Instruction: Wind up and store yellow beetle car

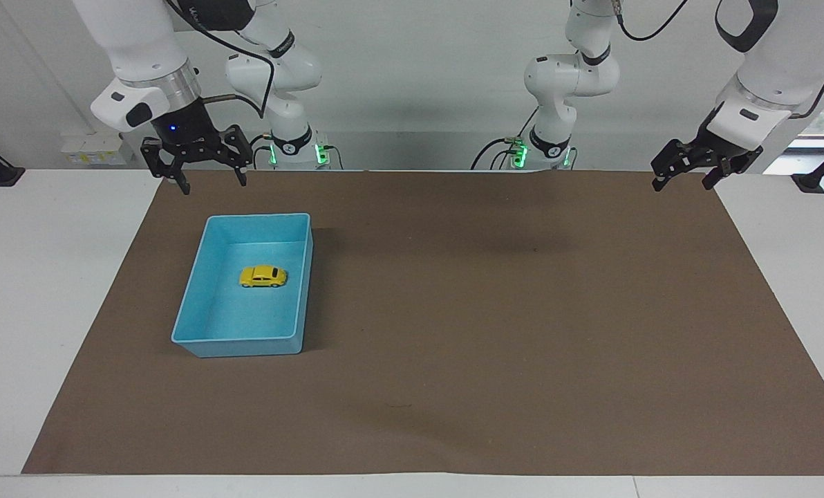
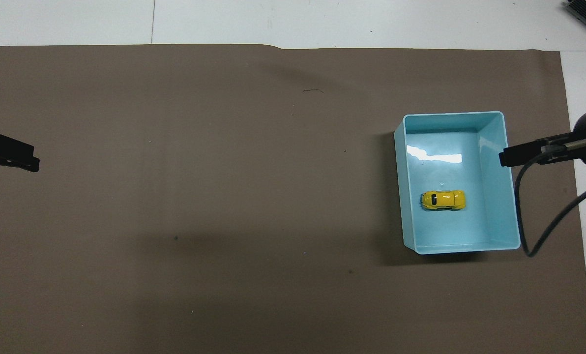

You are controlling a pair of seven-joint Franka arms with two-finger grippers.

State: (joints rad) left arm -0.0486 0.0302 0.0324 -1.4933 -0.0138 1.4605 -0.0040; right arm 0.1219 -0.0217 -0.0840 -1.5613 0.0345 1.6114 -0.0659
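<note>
The yellow beetle car [image 1: 263, 277] [image 2: 443, 200] lies on its wheels on the floor of the blue bin [image 1: 246, 346] [image 2: 400, 196], near the bin's middle, with nothing touching it. My right gripper [image 1: 210, 182] hangs open and empty in the air, high over the bin's right side as seen from overhead. Only one of its dark fingers [image 2: 521, 152] shows in the overhead view, beside the bin's rim. Over the mat's side at the left arm's end, my left gripper [image 1: 683, 181] [image 2: 13, 158] waits open with nothing in it.
A brown mat [image 1: 495, 311] covers most of the white table [image 1: 45, 277]. The bin stands on it toward the right arm's end. A black cable [image 2: 543, 231] from the right arm hangs over the mat beside the bin.
</note>
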